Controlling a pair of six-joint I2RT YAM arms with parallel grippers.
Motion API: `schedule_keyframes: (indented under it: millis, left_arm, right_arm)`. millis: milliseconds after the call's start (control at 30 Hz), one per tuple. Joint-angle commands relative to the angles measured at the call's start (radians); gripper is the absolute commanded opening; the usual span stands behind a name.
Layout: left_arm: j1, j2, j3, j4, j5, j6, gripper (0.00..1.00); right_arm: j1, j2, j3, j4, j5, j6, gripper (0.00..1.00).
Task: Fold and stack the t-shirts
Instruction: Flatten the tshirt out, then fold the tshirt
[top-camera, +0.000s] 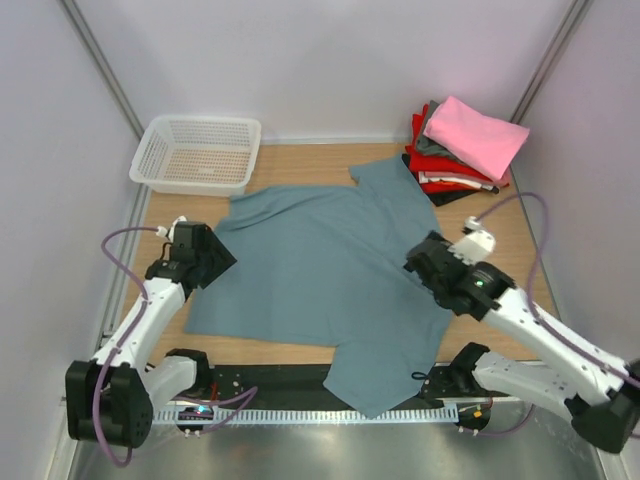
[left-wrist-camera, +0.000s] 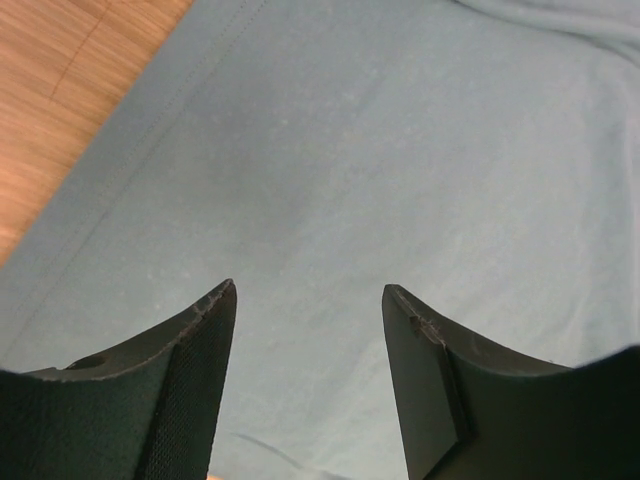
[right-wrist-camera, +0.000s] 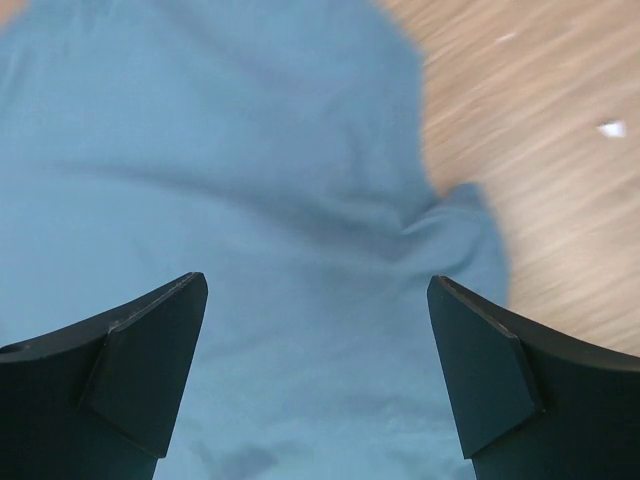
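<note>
The dusty teal-blue t-shirt (top-camera: 320, 270) lies spread flat and unfolded across the middle of the wooden table (top-camera: 300, 160), with one corner reaching over the near edge. A stack of folded shirts (top-camera: 455, 165), topped by a pink one (top-camera: 478, 135), sits at the far right corner, so we judge those done and this one yet to be folded and stacked. The left gripper (top-camera: 222, 262) hovers over the shirt's left border with jaws partly apart and the right gripper (top-camera: 415, 262) over its right side with jaws spread wide; we see nothing held in either.
</note>
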Motion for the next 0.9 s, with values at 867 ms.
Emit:
schedule_keyframes:
  millis: [867]
  left_arm:
    - [0.007,-0.112,0.233,-0.392,-0.063,0.168,0.65]
  right_arm:
    - [1.184,0.522,-0.133,0.402,-0.442,0.245,0.61]
